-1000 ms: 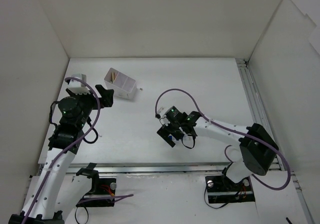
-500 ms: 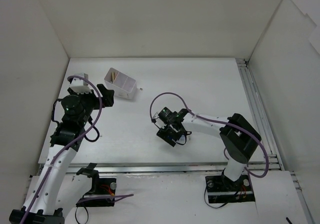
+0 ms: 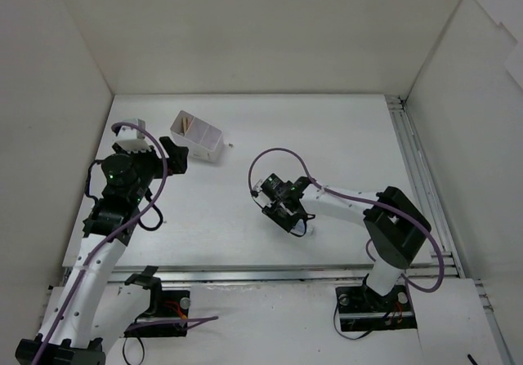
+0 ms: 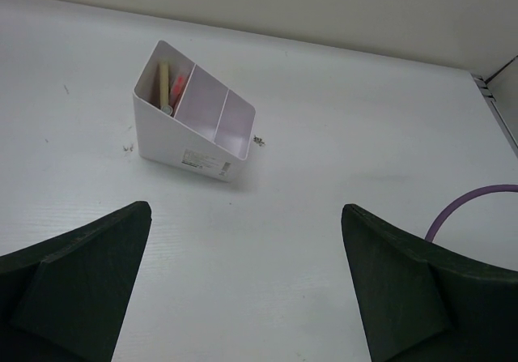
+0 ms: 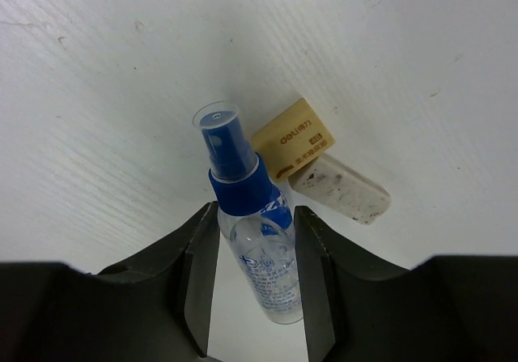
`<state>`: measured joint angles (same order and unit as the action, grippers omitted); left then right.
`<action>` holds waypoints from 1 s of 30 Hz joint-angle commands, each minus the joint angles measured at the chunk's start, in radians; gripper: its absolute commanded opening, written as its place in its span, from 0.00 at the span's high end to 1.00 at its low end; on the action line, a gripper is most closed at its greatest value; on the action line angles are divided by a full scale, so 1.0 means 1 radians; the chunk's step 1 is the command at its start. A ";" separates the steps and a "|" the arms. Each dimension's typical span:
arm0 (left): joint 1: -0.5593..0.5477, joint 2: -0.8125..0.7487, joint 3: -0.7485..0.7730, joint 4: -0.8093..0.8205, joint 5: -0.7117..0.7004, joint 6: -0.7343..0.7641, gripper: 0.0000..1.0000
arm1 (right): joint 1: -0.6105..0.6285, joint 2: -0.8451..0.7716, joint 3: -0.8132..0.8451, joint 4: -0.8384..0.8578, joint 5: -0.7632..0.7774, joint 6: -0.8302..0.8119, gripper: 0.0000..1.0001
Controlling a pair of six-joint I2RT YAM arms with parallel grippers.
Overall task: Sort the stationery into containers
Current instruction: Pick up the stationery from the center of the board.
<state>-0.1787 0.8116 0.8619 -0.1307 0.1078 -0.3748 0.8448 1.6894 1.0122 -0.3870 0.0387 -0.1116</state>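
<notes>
- i'm working the right claw (image 5: 256, 236) over the blue-and-white spray bottle (image 5: 243, 185), which is lying flat on the bench (image 5: 113, 62) with its clear cap pointing away from the claw.
- the two fingers are straddling the bottle's body, one on each side, and the pads are looking tight against it. i cannot tell whether they are squeezing or only touching.
- just ahead of the claw, on the right of the wrist view, a tan eraser (image 5: 293, 139) is touching the bottle's blue collar. a white eraser (image 5: 340, 188) is lying against the tan one, further out on that side.
- the left claw (image 4: 243, 240) is hanging released, fingers spread wide with nothing between them.
- the white box (image 4: 186, 147) is sitting ahead of the left claw and a little to its left. a yellow pen (image 4: 163, 83) and something pink are sitting in the compartment furthest left, and the other two are looking empty.
- i'm judging the step in hand as the pickup of the bottle.
- next, i'm thinking the grip needs firming up, then a straight lift so the erasers aren't dragged along, then a carry across to an empty compartment.
</notes>
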 commanded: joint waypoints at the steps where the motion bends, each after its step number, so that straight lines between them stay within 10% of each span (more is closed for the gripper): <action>1: -0.005 0.004 0.060 0.062 0.044 -0.010 0.00 | -0.001 -0.065 0.020 -0.023 0.050 0.016 0.98; 19: -0.169 0.178 0.048 0.207 0.536 -0.026 0.00 | -0.050 -0.686 -0.219 0.473 -0.129 0.089 1.00; 30: -0.453 0.302 0.117 0.195 0.320 -0.044 0.03 | -0.053 -0.590 -0.210 0.648 -0.252 0.070 1.00</action>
<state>-0.6041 1.0801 0.9127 0.0025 0.5056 -0.4061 0.7979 1.0920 0.7856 0.0872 -0.1574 -0.0303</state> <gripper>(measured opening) 0.977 0.356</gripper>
